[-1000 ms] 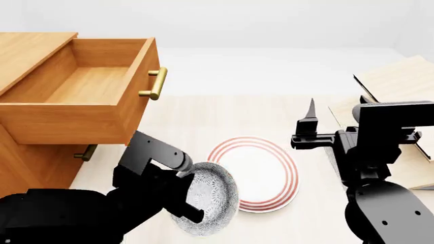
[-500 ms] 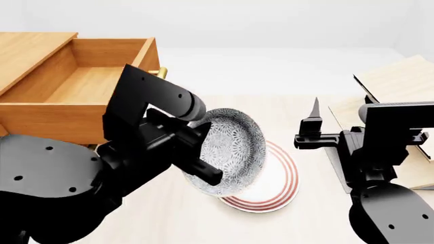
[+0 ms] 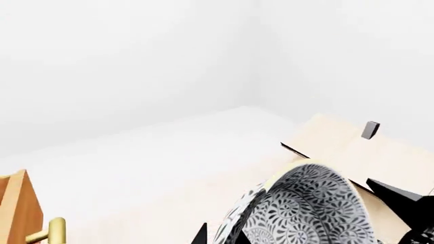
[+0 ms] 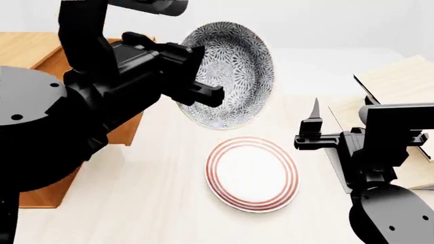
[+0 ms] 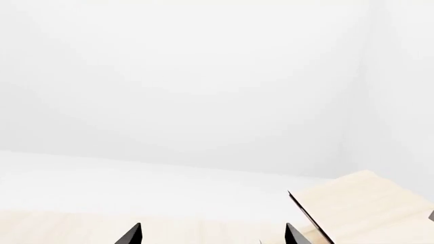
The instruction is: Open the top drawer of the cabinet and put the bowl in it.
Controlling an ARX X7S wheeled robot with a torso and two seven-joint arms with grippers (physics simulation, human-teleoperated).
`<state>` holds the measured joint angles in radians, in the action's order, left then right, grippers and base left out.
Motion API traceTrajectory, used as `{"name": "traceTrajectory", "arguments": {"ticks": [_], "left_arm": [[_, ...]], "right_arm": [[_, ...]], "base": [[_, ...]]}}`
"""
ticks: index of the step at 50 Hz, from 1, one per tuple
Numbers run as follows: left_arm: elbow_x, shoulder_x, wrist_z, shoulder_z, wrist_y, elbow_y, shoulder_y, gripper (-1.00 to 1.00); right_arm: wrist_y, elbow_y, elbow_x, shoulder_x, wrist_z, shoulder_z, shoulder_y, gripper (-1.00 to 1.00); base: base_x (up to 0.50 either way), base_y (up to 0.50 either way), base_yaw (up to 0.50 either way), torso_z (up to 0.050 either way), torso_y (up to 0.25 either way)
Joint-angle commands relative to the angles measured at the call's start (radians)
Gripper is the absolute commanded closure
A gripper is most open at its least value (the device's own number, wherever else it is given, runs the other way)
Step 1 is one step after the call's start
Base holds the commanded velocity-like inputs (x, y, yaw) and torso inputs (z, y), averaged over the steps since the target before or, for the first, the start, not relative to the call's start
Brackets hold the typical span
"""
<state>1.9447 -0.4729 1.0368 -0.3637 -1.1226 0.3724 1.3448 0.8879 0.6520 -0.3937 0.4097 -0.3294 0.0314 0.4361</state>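
Observation:
My left gripper [image 4: 203, 94] is shut on the rim of the grey-and-white speckled bowl [image 4: 230, 73] and holds it high in the air, tipped on its side, beside the cabinet [image 4: 34, 51]. In the left wrist view the bowl [image 3: 308, 208] fills the lower part and the rim sits between the fingertips [image 3: 200, 236]. The top drawer stands pulled out but my left arm hides most of it; a bit of its wood [image 4: 132, 129] and its brass handle [image 3: 51, 231] show. My right gripper [image 5: 212, 235] is open and empty, held above the table to the right of the plate.
A flat white plate with red rings [image 4: 252, 173] lies on the pale table under the bowl. A pale tilted wooden shelf rack [image 4: 400, 81] stands at the right edge, close behind my right arm [image 4: 379, 152].
My left arm has lifted the bowl from low beside the plate up to drawer height and farther back. The right arm has not moved.

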Motion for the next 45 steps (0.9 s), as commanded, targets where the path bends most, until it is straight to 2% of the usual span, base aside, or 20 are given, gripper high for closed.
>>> {"name": "traceTrajectory", "arguments": {"ticks": [1, 29, 45], "left_arm": [[-0.056, 0.008, -0.003, 0.027, 0.037, -0.097, 0.095, 1.0], [-0.324, -0.014, -0.13, 0.027, 0.116, -0.424, 0.234, 1.0], [-0.48, -0.029, -0.212, 0.01, 0.216, -0.623, 0.223, 1.0]], "right_arm": [[-0.004, -0.002, -0.002, 0.002, -0.001, 0.001, -0.001, -1.0], [0.002, -0.002, -0.008, 0.007, -0.01, 0.01, 0.007, -1.0], [0.018, 0.011, -0.017, 0.005, -0.017, 0.02, 0.021, -1.0]], "base": [[0.0, 0.0, 0.0, 0.0, 0.0], [0.0, 0.0, 0.0, 0.0, 0.0], [0.0, 0.0, 0.0, 0.0, 0.001]]}}
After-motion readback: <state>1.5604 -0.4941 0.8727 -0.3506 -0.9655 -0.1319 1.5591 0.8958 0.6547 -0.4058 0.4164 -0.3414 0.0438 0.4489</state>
